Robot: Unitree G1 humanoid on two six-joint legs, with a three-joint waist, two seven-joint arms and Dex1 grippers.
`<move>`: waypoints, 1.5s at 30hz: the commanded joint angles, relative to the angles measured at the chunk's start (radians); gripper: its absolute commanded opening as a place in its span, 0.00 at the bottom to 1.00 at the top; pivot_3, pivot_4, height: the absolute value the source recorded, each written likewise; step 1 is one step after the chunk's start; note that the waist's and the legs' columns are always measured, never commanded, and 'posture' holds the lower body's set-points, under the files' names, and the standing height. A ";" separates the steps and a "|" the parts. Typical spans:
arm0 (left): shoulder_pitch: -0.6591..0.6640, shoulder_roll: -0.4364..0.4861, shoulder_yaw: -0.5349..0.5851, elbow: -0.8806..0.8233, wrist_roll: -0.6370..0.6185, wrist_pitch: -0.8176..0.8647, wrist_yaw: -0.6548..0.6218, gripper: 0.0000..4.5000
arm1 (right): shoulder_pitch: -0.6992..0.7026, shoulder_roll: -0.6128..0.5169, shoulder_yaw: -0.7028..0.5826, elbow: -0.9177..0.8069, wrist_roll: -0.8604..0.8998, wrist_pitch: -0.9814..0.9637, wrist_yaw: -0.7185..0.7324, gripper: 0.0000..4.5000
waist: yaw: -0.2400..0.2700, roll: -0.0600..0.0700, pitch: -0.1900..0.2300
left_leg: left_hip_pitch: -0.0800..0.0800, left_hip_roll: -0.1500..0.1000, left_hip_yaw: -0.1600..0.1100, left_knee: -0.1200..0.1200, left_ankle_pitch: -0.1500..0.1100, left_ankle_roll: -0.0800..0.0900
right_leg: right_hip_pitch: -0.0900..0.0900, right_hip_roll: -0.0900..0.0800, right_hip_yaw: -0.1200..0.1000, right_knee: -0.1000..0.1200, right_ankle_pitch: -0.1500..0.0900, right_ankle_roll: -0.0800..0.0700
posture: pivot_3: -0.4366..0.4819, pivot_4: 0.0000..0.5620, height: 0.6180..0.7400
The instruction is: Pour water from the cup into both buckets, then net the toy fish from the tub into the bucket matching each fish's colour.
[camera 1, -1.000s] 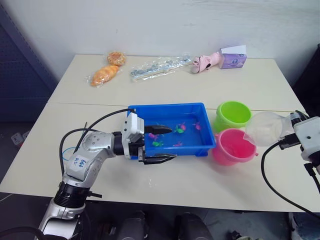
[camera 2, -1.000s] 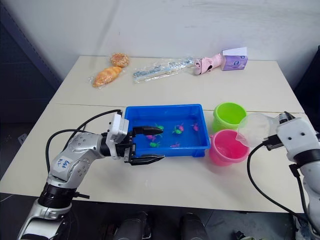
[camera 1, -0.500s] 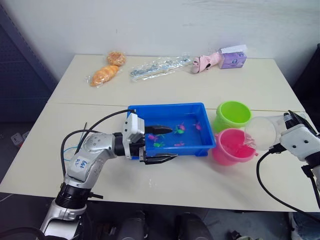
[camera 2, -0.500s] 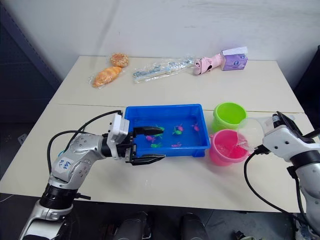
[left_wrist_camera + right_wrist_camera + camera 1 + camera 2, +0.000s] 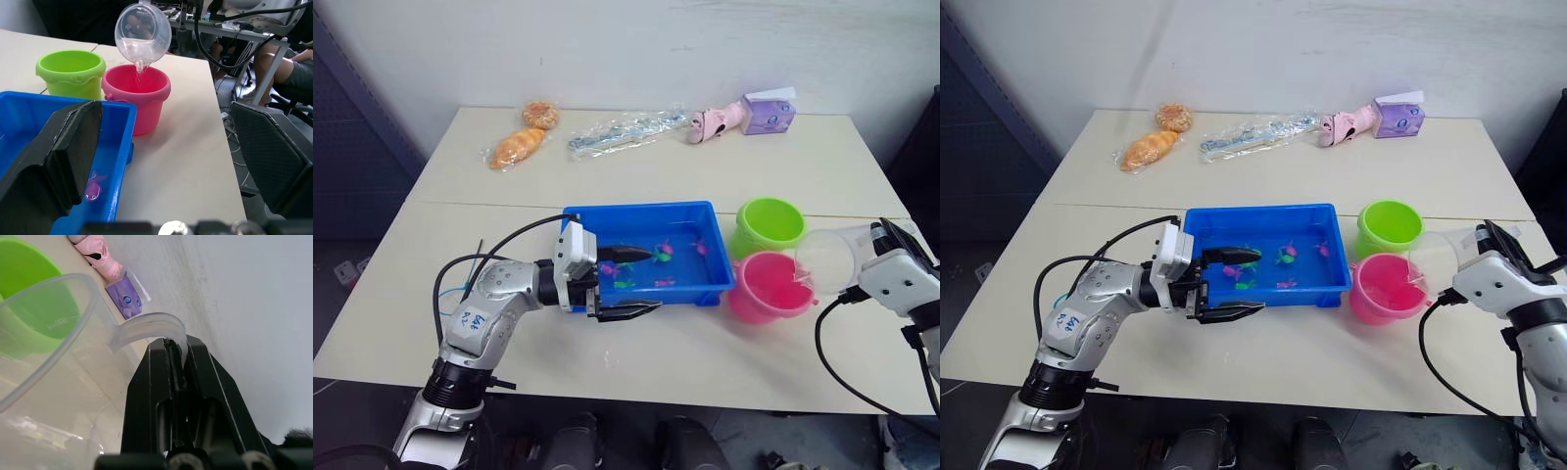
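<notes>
My right gripper [image 5: 175, 357] is shut on the handle of the clear cup [image 5: 827, 259]. The cup is tipped, its lip over the pink bucket [image 5: 766, 289], and a thin stream of water [image 5: 140, 68] falls into that bucket. The lime green bucket [image 5: 769, 225] stands just behind the pink one. Left of both buckets is the blue tub [image 5: 690, 292], holding water and several small green and pink toy fish [image 5: 662, 251]. My left gripper [image 5: 649, 281] is open and straddles the tub's near rim. One finger is over the water, the other in front of the wall.
Along the far edge of the table lie two bagged breads [image 5: 517, 147], a clear plastic packet [image 5: 626, 130], a pink toy [image 5: 715, 122] and a purple box [image 5: 769, 113]. A thin dark stick [image 5: 480, 249] pokes out behind my left forearm. A person's legs [image 5: 288, 73] and chairs are beyond the right table edge.
My right wrist has rolled, tipping the cup further over the pink bucket. The left arm and the tub have stayed put.
</notes>
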 commanded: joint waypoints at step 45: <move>-0.056 -0.090 0.051 0.000 -0.006 0.004 0.172 1.00 | -0.552 -0.129 0.174 0.439 0.165 0.157 -0.028 0.01 | -0.001 0.000 0.000 | -0.001 -0.001 0.001 0.001 0.001 0.003 | -0.001 -0.001 0.000 0.000 0.000 0.001 | 0.48 0.27 1.00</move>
